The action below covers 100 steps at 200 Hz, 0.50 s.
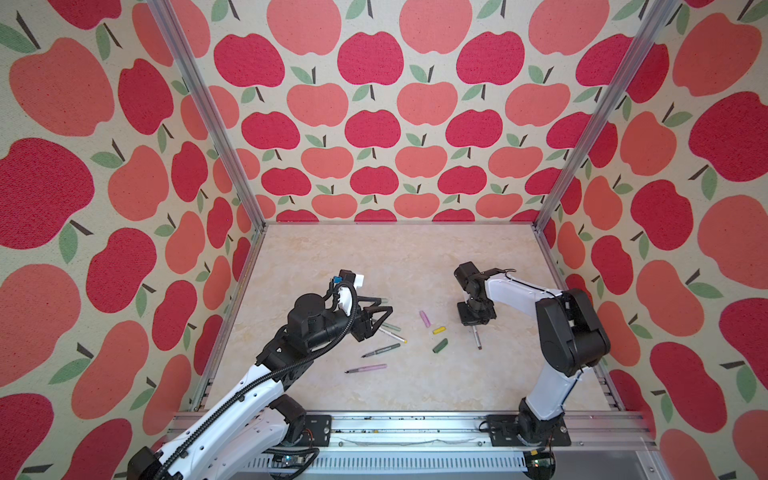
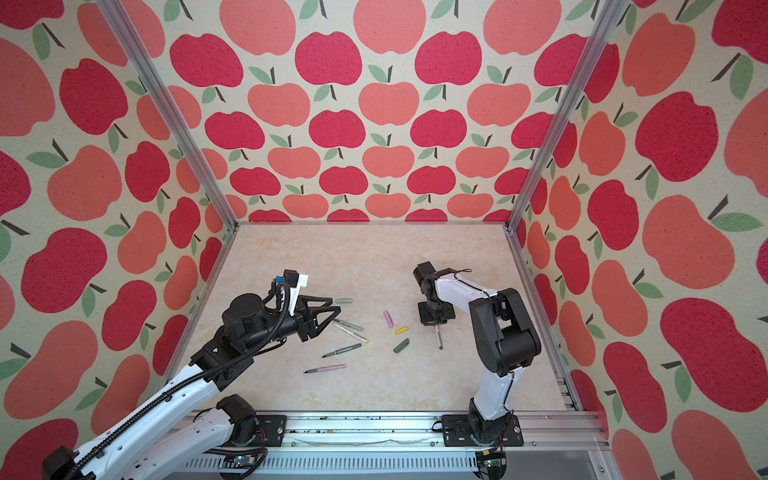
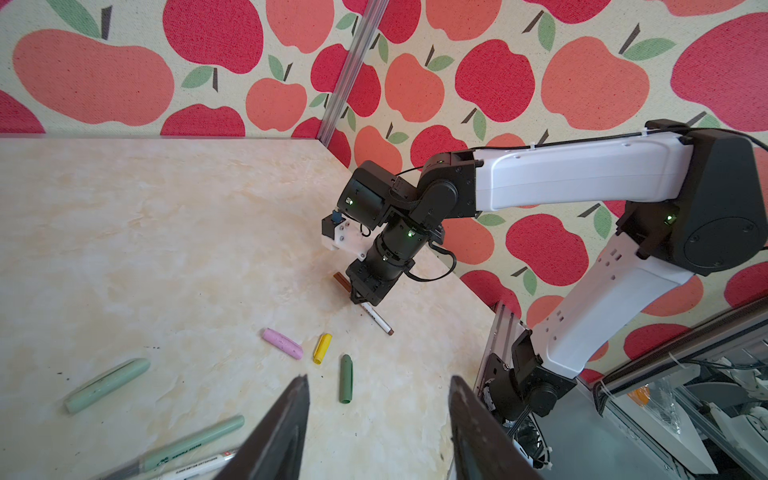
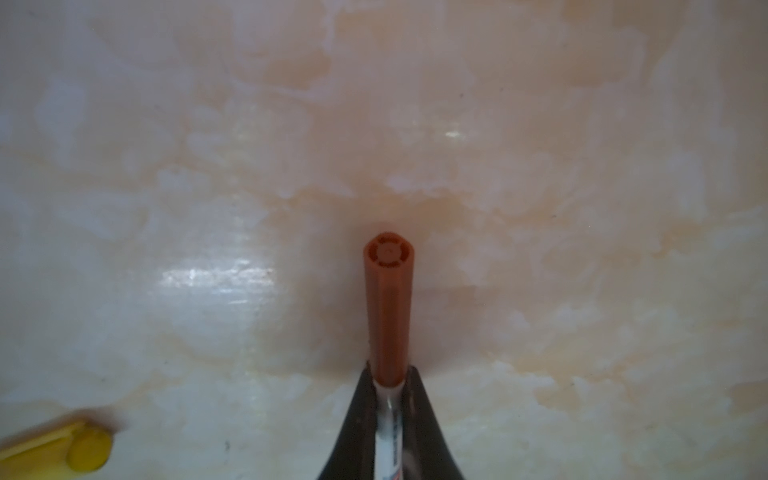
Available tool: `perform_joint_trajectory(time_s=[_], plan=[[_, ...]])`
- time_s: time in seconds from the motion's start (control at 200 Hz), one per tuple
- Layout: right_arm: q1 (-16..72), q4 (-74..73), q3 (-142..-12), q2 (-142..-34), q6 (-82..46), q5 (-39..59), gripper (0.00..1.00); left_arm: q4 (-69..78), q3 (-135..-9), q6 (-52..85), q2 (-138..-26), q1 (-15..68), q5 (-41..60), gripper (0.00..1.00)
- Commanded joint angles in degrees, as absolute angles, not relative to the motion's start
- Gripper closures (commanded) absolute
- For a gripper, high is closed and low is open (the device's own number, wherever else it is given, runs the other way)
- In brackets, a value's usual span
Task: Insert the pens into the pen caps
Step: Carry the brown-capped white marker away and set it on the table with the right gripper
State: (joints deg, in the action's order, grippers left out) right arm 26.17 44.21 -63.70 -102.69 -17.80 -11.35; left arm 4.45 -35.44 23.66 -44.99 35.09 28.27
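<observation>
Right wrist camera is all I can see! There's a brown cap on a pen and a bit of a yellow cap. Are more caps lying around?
Observer: Yes, a pink cap and a dark green cap lie loose beside the yellow cap.
Operator: Is the other arm holding anything?
Observer: No, the left gripper is open and empty.
Operator: Which pens have no cap?
Observer: Four lie bare: the pink pen, dark green pen, pale green pen and white-and-yellow pen.
</observation>
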Motion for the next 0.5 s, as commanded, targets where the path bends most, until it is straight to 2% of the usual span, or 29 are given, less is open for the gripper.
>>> perform_joint_trajectory(time_s=[0.0,0.135,0.285,0.495], plan=[[25.8,43.9,-64.9,-104.2,-17.7,-12.4,1.00,5.4,-37.2,24.2,-44.9,35.3,28.3,0.44],[25.8,43.8,-64.8,-104.7,-17.9,-12.7,1.00,5.7,-37.3,24.3,-45.2,35.3,28.5,0.44],[25.8,43.6,-64.6,-104.9,-18.1,-13.0,0.94,5.6,-37.4,24.3,-45.0,35.3,28.7,0.44],[25.8,43.5,-64.3,-104.9,-18.2,-13.0,0.91,4.7,-37.1,24.1,-43.8,35.3,28.2,0.44]])
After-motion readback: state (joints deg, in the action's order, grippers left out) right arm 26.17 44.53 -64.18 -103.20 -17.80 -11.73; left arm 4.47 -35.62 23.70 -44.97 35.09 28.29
